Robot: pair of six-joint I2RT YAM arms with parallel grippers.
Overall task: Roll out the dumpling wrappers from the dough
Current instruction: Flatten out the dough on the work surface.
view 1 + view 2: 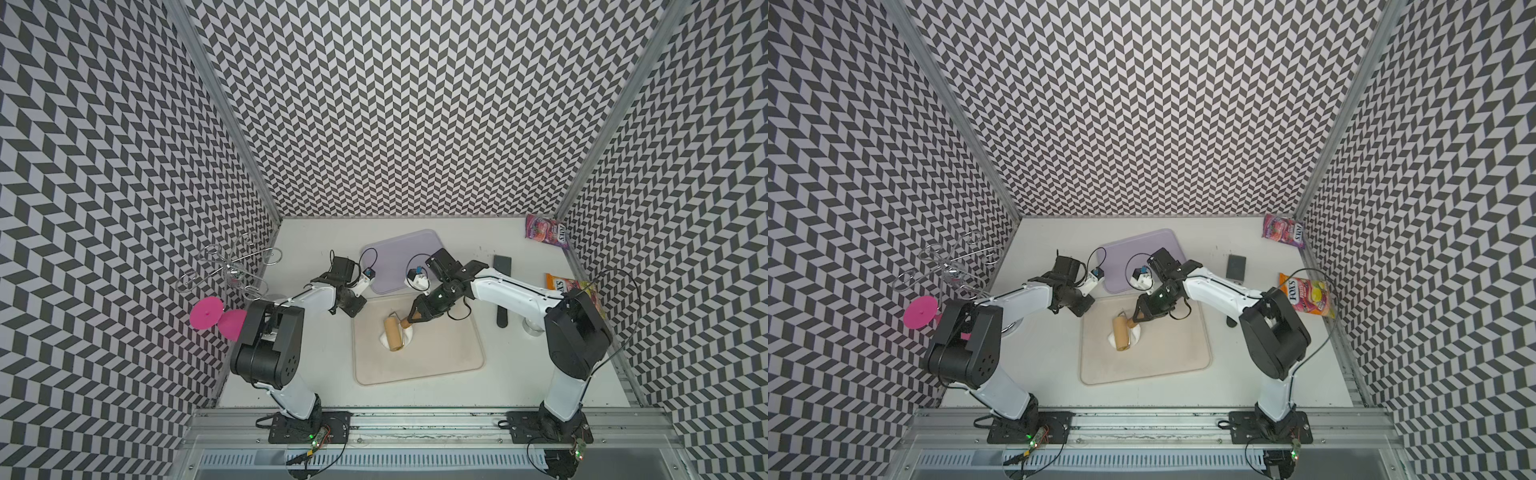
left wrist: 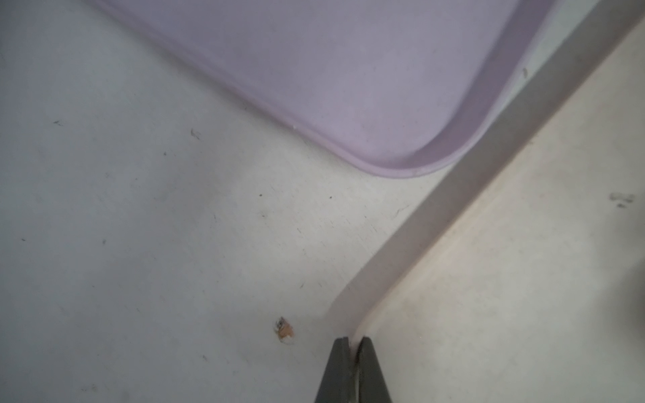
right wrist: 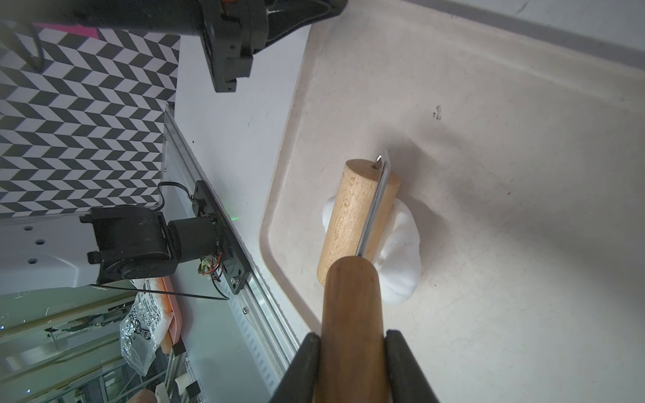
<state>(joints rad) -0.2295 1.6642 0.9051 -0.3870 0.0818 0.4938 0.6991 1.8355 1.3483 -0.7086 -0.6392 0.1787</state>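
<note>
On the left side of the white table, the left arm rises from the front rail, folds at a high elbow and slopes forward and inward. Its wrist tips down at the far left corner of the beige board (image 1: 436,353). The left gripper (image 2: 353,343) has its jaws pressed together. The tips sit right at the board's raised corner rim, but I cannot tell whether they pinch it. The purple tray (image 2: 349,69) lies just beyond that corner.

Right of that gripper and nearer the rail, well apart from it, the dough (image 3: 401,251) lies on the left half of the board. It is a soft white lump squashed under the wooden roller (image 3: 349,216). It bulges out on both sides of the barrel, more on the side toward the right arm (image 1: 409,333). In both top views the barrel's long axis runs roughly far to near, leaning slightly. The dough spreads across that axis.

The roller's handle slants up from the barrel toward the far right. The right gripper (image 3: 352,335) is clamped round the handle, one finger on each side, so the dough sits just below and left of its tips. The right arm climbs from the rail to a high elbow. Its forearm reaches inward and its wrist bends down over the board's far edge.
</note>
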